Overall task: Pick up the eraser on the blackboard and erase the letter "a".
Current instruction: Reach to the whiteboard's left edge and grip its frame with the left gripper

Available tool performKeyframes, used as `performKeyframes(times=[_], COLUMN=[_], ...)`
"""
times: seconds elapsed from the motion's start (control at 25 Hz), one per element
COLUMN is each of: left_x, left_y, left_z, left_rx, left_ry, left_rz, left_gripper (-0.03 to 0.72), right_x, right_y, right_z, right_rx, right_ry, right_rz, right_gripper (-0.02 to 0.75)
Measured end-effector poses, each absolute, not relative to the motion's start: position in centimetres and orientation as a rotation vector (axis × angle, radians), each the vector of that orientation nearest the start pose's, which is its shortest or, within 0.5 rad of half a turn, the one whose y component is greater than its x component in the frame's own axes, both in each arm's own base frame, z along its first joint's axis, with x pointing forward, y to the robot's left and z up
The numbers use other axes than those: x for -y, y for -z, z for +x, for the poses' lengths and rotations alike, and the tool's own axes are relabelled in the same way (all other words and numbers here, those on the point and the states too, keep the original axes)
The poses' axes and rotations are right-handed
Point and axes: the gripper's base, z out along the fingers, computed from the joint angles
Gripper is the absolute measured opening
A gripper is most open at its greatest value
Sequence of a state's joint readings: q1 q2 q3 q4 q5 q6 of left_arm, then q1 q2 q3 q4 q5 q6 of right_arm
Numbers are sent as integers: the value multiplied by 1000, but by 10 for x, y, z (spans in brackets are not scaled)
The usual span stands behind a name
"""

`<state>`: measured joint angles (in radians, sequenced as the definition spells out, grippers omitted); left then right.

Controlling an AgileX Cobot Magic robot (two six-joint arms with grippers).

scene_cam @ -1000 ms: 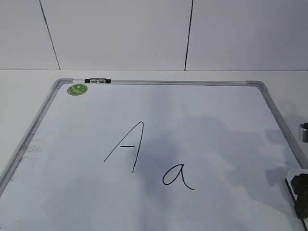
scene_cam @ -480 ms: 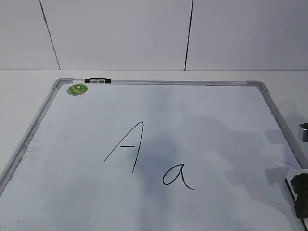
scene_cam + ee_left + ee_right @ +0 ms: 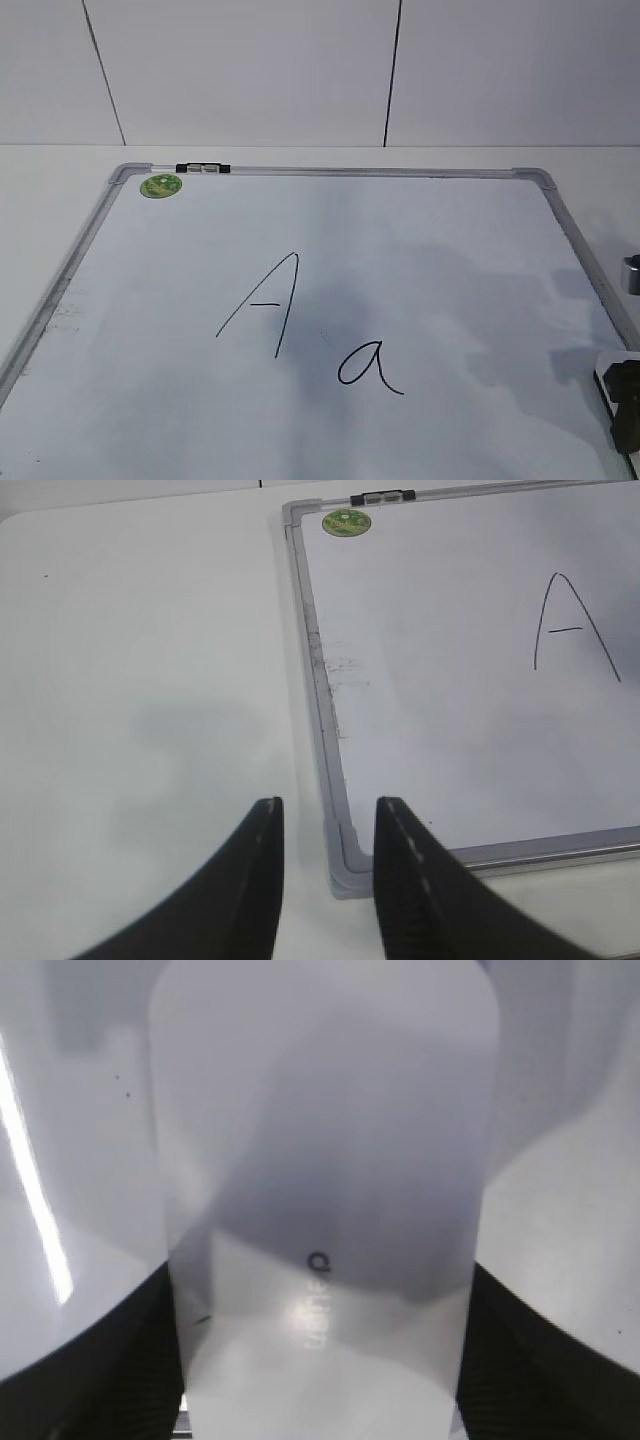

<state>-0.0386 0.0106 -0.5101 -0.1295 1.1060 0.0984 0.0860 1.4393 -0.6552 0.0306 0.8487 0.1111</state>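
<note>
Right jaws apparently flank smooth rounded white eraser (image 3: 325, 1210); contact unclear.

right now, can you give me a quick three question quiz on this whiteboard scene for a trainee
1. True or false: the letter "a" is already wiped off the blackboard.
2. In the exterior view, the green magnet sits at the board's: A) far left corner, B) far right corner, C) middle.
3. Fill in: the left tool is ____ and holds nothing.
Key: 1 false; 2 A; 3 open.
</note>
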Motion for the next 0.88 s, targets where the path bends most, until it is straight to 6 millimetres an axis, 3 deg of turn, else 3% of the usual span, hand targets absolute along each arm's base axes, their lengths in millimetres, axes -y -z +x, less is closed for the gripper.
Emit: performKeyframes(times=[0.44, 0.88], left_x=[10, 10], left_y=[-277, -277], left_z=[-7, -7], left_rx=[-2080, -2080], left_ry=[120, 120], left_rz=[152, 152], left_gripper=[235, 235], right_x=[-20, -31], right_y=[-175, -201], right_z=[210, 222], right_rx=[-3126, -3148], right_ry=[-41, -43], right_rz=[72, 1], right_gripper=[561, 561])
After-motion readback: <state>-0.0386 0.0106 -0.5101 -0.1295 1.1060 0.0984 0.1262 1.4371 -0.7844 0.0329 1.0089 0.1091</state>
